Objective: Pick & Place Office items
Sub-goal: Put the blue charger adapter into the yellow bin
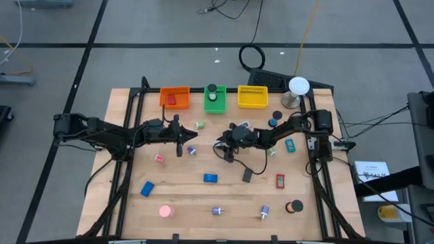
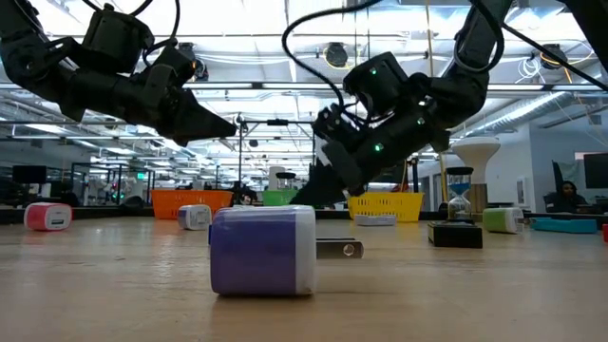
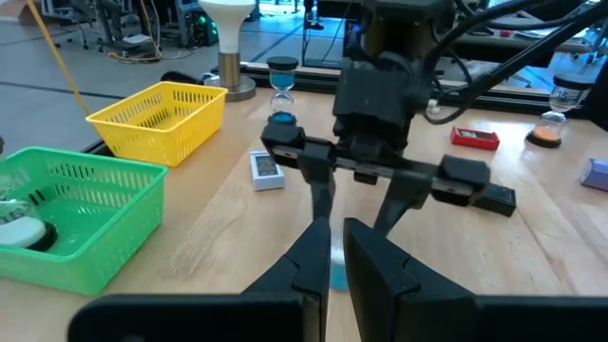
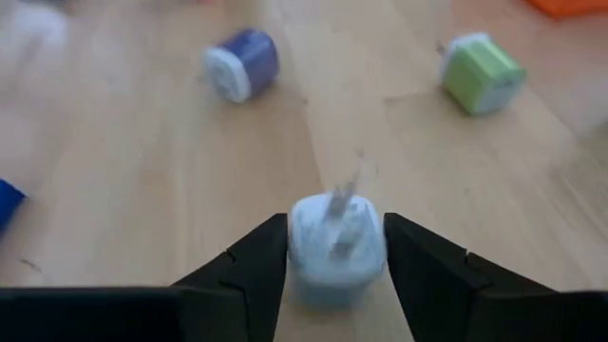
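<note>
Near the table's middle, the right gripper [image 4: 334, 249] has a pale blue-white plug-like block [image 4: 335, 245] between its open fingers, so pickup seems underway; next it needs carrying to a bin. Close opposite, the left gripper [image 3: 332, 261] hovers, fingers nearly together, empty.

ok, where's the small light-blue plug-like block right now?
In the right wrist view the small light-blue plug-like block sits between the right gripper fingers; the high view puts that gripper mid-table, below the green plastic bin.
</note>
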Available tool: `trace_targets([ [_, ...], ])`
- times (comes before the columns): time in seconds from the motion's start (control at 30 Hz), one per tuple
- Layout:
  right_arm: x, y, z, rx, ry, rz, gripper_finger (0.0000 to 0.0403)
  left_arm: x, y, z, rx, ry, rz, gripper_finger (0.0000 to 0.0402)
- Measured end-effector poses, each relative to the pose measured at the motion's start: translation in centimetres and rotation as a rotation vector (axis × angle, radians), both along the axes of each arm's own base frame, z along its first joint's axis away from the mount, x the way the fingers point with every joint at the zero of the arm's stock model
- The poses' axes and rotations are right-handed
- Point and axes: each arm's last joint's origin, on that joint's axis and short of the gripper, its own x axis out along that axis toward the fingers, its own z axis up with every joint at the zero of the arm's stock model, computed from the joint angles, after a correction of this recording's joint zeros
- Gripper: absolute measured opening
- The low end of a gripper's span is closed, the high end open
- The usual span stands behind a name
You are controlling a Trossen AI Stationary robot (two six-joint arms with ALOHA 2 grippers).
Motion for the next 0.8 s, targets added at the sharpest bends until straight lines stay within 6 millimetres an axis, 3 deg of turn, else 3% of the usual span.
trace_targets([
  [0.23, -0.4, 0.0, 0.3, 0.0, 0.042, -0.005, 0.0197, 0.0, 0.0, 0.0, -0.006, -0.001, 0.002, 0.0037],
  [0.43, -1.3, -0.1, 2.6, -0.047, 0.085, -0.079, 0.0221, 0.0, 0.0, 0.0, -0.016, -0.002, 0.016, 0.0037],
  [0.67, -3.0, -0.5, 6.7, -0.059, 0.177, -0.123, 0.0251, -1.2, 0.0, -0.5, 0.002, -0.069, 0.073, 0.0037],
  [0.8, -2.2, -0.6, 9.6, -0.058, 0.24, -0.114, 0.0238, -2.1, 0.1, -0.9, 0.006, -0.116, 0.089, 0.0037],
])
